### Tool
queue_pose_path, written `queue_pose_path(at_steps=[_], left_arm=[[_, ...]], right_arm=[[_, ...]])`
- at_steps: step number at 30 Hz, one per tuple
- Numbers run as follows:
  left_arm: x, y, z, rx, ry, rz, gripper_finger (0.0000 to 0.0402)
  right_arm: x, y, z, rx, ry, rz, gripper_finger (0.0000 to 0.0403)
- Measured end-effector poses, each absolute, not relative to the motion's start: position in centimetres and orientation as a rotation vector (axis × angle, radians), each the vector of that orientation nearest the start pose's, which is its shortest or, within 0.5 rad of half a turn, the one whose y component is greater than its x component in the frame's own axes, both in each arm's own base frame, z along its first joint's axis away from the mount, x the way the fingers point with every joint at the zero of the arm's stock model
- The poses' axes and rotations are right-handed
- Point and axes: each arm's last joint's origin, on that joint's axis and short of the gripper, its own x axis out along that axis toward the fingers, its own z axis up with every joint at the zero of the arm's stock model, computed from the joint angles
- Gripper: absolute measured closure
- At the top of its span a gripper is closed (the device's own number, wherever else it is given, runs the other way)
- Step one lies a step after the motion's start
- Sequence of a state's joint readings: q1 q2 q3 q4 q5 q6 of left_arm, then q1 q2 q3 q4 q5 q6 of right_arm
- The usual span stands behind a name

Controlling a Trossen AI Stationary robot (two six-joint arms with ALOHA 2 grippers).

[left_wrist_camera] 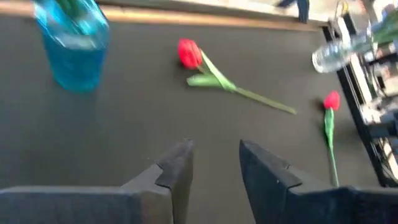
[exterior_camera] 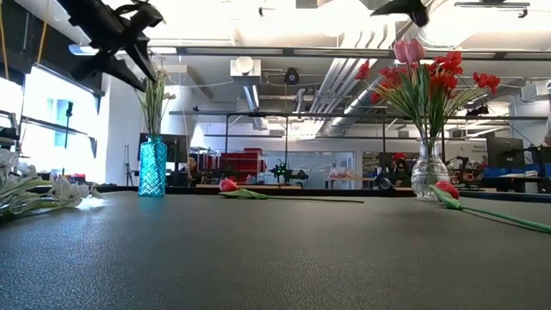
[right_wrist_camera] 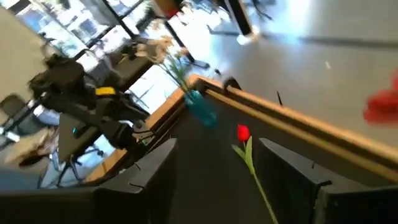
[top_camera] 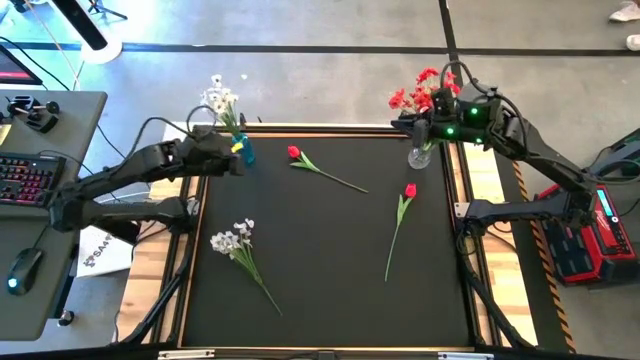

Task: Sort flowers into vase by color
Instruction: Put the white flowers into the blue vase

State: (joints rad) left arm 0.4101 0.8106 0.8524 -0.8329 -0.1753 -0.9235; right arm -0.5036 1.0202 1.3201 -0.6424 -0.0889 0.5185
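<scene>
A blue vase (top_camera: 244, 152) holding white sprays (top_camera: 220, 100) stands at the table's far left. A clear vase (top_camera: 420, 156) with red flowers (top_camera: 418, 92) stands at the far right. Lying flat on the black mat are a red bud (top_camera: 295, 153) at the far middle, a second red bud (top_camera: 410, 190) on the right, and a white spray (top_camera: 232, 238) on the left. My left gripper (left_wrist_camera: 214, 155) hovers open just left of the blue vase (left_wrist_camera: 73, 46), holding nothing. My right gripper (right_wrist_camera: 217, 155) hangs open above the clear vase, also holding nothing.
A raised wooden rim (top_camera: 320, 127) frames the mat. Bare mat lies open across the middle and near side (top_camera: 340, 290). Left of the table stands a desk with a keyboard (top_camera: 25, 175) and a mouse. The right arm's base and a red box (top_camera: 590, 230) sit off the right edge.
</scene>
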Motion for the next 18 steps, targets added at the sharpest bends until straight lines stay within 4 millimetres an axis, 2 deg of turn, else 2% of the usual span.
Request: queue_pose_path(at_steps=[4, 9, 12, 18], left_arm=[[14.9, 5.0, 29.1, -1.058, 0.559, 0.775, 0.0304], [16.3, 2.5, 28.7, -1.218, 0.662, 0.634, 0.0321], [16.7, 0.2, 28.5, -1.279, 0.718, 0.588, 0.0334], [16.8, -4.2, 28.0, -1.403, 0.748, 0.625, 0.0354]], right_arm=[[16.1, -8.1, 44.2, 0.49, 0.111, -0.389, 0.0199], [14.6, -7.2, 45.9, 0.429, -0.032, -0.362, 0.0199], [13.8, -7.0, 46.2, 0.427, -0.058, -0.384, 0.0199], [13.3, -6.9, 45.7, 0.454, -0.006, -0.405, 0.0199]])
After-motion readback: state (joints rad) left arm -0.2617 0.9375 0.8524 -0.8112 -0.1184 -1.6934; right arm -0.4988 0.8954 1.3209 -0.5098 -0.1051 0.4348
